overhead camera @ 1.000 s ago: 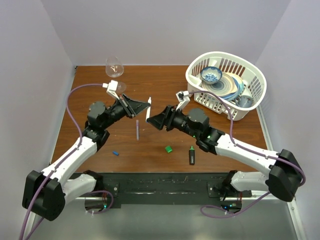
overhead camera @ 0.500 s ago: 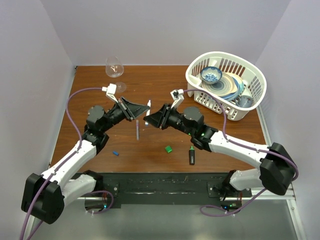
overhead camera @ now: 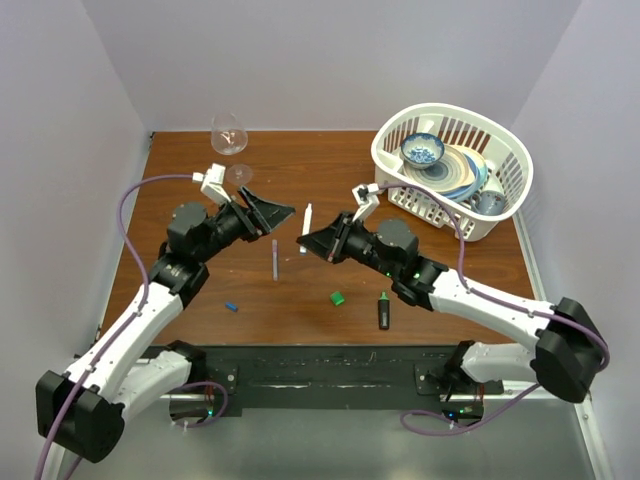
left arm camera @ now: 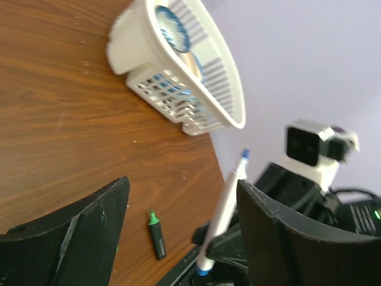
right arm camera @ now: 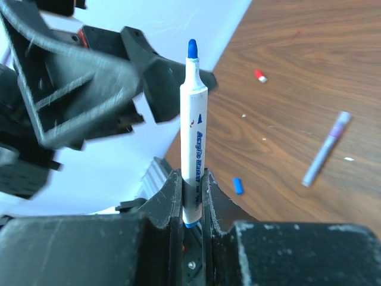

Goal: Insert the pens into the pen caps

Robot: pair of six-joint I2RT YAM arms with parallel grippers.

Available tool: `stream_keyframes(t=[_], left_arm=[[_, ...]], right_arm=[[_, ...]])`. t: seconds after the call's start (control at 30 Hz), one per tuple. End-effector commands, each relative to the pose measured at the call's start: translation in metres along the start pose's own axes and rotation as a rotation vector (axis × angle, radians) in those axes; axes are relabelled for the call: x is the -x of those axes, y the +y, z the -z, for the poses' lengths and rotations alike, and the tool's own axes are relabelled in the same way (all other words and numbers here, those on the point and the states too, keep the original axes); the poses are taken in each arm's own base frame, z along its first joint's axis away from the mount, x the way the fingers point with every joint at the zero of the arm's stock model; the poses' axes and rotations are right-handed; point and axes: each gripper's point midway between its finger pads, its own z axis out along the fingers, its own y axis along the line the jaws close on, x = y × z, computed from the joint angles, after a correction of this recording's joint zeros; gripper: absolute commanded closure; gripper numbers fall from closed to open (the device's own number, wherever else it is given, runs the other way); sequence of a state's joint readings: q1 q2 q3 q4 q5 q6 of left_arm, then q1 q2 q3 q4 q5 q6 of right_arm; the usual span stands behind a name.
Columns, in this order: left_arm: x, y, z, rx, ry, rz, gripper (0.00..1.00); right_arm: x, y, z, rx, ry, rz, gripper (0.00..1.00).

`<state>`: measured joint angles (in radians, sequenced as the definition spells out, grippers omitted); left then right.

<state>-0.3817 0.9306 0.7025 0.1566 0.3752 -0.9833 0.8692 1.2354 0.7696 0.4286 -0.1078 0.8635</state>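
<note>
My right gripper (overhead camera: 304, 240) (right arm camera: 191, 186) is shut on the lower end of a thin white pen (overhead camera: 308, 216) (right arm camera: 193, 119), whose bare blue tip points away from the fingers. My left gripper (overhead camera: 276, 220) (left arm camera: 181, 190) stands open just left of that pen (left arm camera: 226, 208), not touching it. A thin purple-grey pen (overhead camera: 274, 258) (right arm camera: 326, 149) lies on the table below the grippers. The black marker with a green tip (overhead camera: 383, 311) (left arm camera: 156, 235) lies near the front. On the wood also rest a green cap (overhead camera: 338, 298), a blue cap (overhead camera: 231, 307) (right arm camera: 237, 186) and a red cap (right arm camera: 260, 75).
A white dish basket (overhead camera: 400, 165) (left arm camera: 178, 113) with a bowl and plates stands at the back right. A wine glass (overhead camera: 228, 132) stands at the back left. Grey walls close in the table (overhead camera: 330, 170) on three sides.
The white pen has passed from my left gripper to my right. The right fingers shut on it, then the left jaws opened and drew back to the left.
</note>
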Motion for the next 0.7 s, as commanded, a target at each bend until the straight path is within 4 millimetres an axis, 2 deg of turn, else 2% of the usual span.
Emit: stream_keyframes(t=[0.0, 0.03, 0.1, 0.13, 0.2, 0.23, 0.3, 0.33, 0.37, 0.43, 0.47, 0.5, 0.53, 0.67], left_arm=[[0.013, 0.045, 0.021, 0.344, -0.045, 0.021, 0.23], [0.012, 0.069, 0.032, 0.478, -0.061, 0.045, 0.24], [0.009, 0.091, 0.047, 0.601, -0.078, 0.123, 0.26], [0.004, 0.108, 0.059, 0.684, -0.076, 0.138, 0.27], [0.002, 0.124, 0.073, 0.761, -0.103, 0.163, 0.28], [-0.005, 0.144, 0.090, 0.869, -0.123, 0.177, 0.30], [-0.014, 0.163, 0.108, 0.973, -0.167, 0.270, 0.37], [-0.028, 0.176, 0.120, 1.036, -0.145, 0.294, 0.41], [-0.033, 0.182, 0.125, 1.060, -0.150, 0.332, 0.57], [-0.054, 0.194, 0.137, 1.125, -0.105, 0.374, 0.72], [-0.060, 0.197, 0.141, 1.150, -0.112, 0.420, 0.89], [-0.070, 0.203, 0.147, 1.183, -0.090, 0.441, 0.95], [-0.080, 0.205, 0.152, 1.211, -0.063, 0.467, 1.00], [-0.096, 0.216, 0.180, 1.369, -0.080, 0.535, 1.00]], right_arm=[[0.009, -0.009, 0.024, -0.057, -0.057, 0.047, 1.00], [0.010, -0.011, 0.028, -0.063, -0.066, 0.049, 1.00], [0.007, -0.017, 0.037, -0.085, -0.067, 0.059, 1.00], [0.010, -0.014, 0.043, -0.078, -0.076, 0.084, 1.00], [0.013, -0.020, 0.050, -0.115, -0.087, 0.115, 1.00], [0.016, -0.018, 0.054, -0.113, -0.095, 0.126, 1.00], [0.015, -0.021, 0.059, -0.129, -0.090, 0.144, 1.00], [0.016, -0.021, 0.061, -0.129, -0.096, 0.146, 1.00], [0.018, -0.019, 0.064, -0.123, -0.107, 0.146, 1.00], [0.020, -0.022, 0.067, -0.132, -0.120, 0.152, 1.00], [0.020, -0.021, 0.069, -0.133, -0.123, 0.157, 1.00], [0.021, -0.022, 0.070, -0.144, -0.123, 0.168, 1.00], [0.021, -0.023, 0.070, -0.147, -0.121, 0.174, 1.00], [0.023, -0.022, 0.074, -0.139, -0.130, 0.189, 1.00]])
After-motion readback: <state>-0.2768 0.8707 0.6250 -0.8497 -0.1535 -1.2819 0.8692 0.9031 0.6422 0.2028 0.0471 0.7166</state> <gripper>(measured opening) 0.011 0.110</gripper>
